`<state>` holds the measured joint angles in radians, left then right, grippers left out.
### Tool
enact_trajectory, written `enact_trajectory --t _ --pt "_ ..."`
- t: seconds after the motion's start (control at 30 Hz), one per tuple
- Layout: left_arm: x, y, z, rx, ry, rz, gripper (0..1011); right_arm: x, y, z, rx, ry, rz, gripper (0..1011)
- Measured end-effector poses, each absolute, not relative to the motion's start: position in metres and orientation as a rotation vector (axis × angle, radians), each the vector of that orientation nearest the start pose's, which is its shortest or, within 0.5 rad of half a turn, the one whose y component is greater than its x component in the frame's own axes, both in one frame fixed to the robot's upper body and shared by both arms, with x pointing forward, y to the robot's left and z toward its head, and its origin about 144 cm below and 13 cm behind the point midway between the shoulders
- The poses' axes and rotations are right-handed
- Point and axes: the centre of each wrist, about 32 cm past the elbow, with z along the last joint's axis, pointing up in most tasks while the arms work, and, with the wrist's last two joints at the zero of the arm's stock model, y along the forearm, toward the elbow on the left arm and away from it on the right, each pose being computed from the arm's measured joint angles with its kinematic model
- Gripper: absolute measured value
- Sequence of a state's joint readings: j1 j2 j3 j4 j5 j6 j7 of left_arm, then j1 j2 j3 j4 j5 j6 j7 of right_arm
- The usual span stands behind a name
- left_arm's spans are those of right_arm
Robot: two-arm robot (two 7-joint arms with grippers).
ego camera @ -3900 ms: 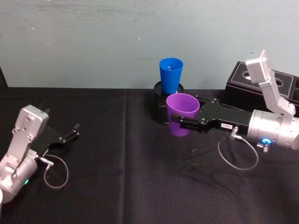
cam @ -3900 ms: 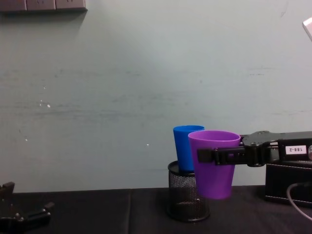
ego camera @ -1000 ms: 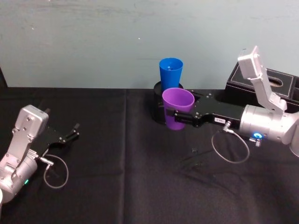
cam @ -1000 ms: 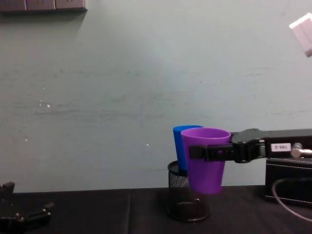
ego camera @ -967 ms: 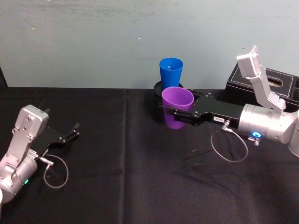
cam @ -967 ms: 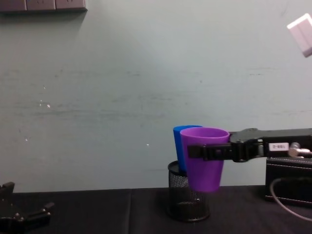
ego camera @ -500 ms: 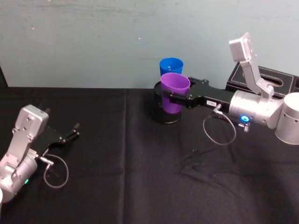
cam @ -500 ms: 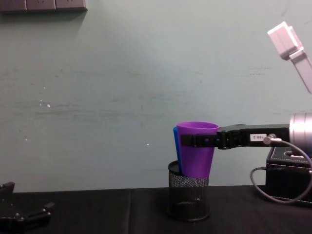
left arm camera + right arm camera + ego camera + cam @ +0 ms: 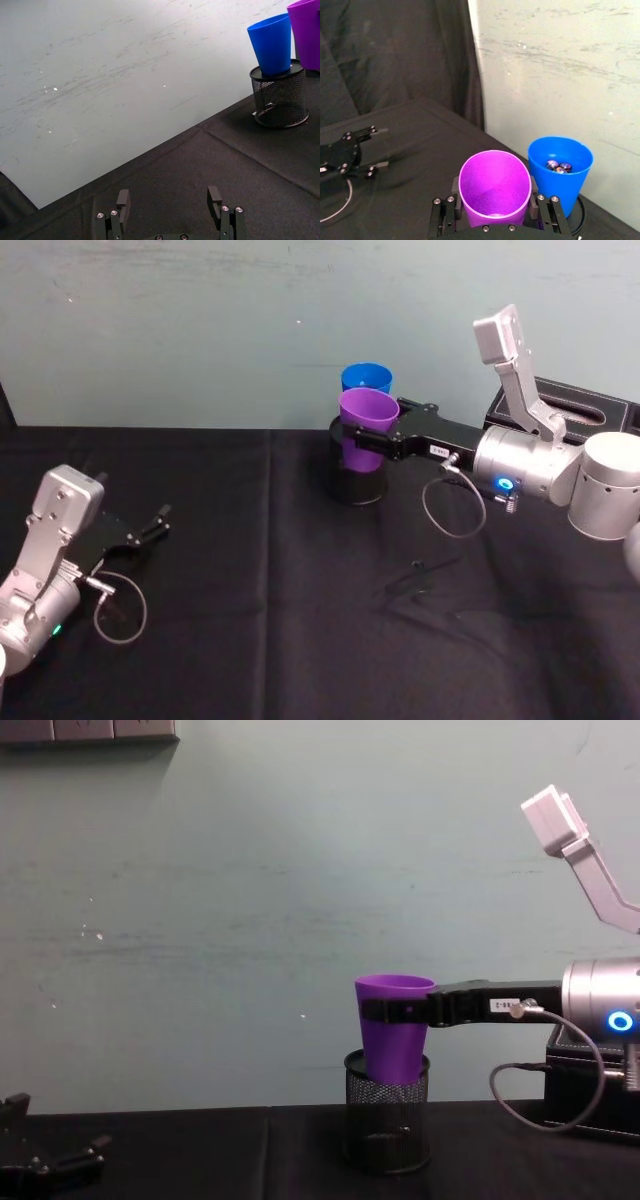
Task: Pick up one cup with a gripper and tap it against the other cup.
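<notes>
Since it lies nearest to me, my left gripper (image 9: 156,522) is entered first: low on the black cloth (image 9: 300,620) at my left, fingers spread, nothing between them, well apart from both cups. I judge it parked there so that the tap is left to one arm.

Item, my right gripper (image 9: 362,447): reached forward from my right, level, fingers closed on either side of the purple cup (image 9: 368,415) just under its rim. The hold is a side hold, so the cup hangs upright with its mouth open upward and its far wall bare, which is the face I need for tapping.

Item, purple cup: off the cloth, carried above the near edge of the mesh pen holder (image 9: 355,485), its base lower than the holder's rim as seen from the chest.

Item, blue cup (image 9: 366,377): upright on top of that holder, directly behind the purple one, with a few small shiny beads (image 9: 557,166) at its bottom. The holder only lifts it, so a knock could slide it. From my right wrist the two rims sit side by side, either touching or just short of it; I cannot tell which.

Item, black box (image 9: 580,405): far right, not involved.

Item, pale wall (image 9: 200,330): behind everything
</notes>
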<state>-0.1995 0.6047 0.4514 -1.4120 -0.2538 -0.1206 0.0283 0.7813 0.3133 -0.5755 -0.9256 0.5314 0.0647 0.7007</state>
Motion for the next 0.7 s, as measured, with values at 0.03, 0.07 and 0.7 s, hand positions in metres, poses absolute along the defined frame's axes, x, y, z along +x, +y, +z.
enact_trajectory --t 0.03,0.07,0.7 --pt "0.489 0.310 1.140 0.304 -0.285 1.248 1011 0.643 -0.244 1.233 -0.112 0.043 -0.640 732" --pt "0.489 0.310 1.140 0.304 -0.285 1.248 1011 0.644 -0.243 1.232 -0.108 0.040 -0.645 732" --pt "0.489 0.310 1.140 0.304 -0.285 1.248 1011 0.664 -0.234 1.230 -0.105 0.006 -0.696 732"
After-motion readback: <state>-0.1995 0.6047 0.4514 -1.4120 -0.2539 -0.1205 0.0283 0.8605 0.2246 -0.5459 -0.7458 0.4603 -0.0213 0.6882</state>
